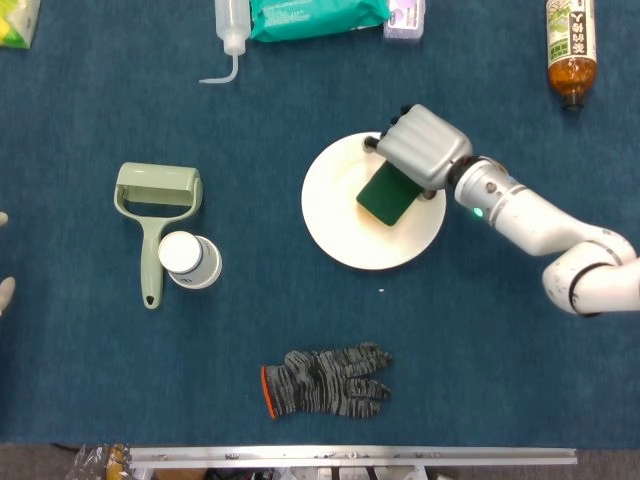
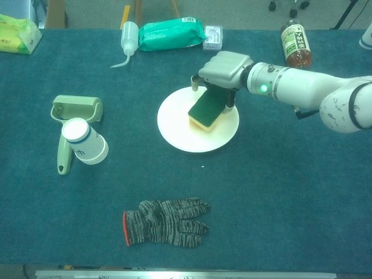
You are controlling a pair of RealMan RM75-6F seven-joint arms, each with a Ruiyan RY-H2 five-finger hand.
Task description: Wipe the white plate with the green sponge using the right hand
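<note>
We have the right hand [image 1: 424,147] over the white plate [image 1: 335,228], fingers clamped on the green sponge [image 1: 387,194]. The sponge sits down on the plate's middle, tilted, its yellow underside toward the dish in the chest view [image 2: 204,122]. It looks to be touching the plate surface, though we cannot tell how hard it presses.

Progress, as we judge it: sponge is picked up and placed on the plate, so the grasp and the approach are done. The wiping stroke itself is what is left, or is only just starting. We see no stain on the uncovered part of the plate; anything under the sponge is hidden, so we cannot say the plate is clean.

Left hand [image 1: 4,296]: only pale fingertips show at the left edge of the head view, well apart from the plate. We cannot tell if those fingers are apart or together.

Plate sits mid-table on the blue cloth [image 1: 500,350], near nothing else that matters for the wipe.
</note>
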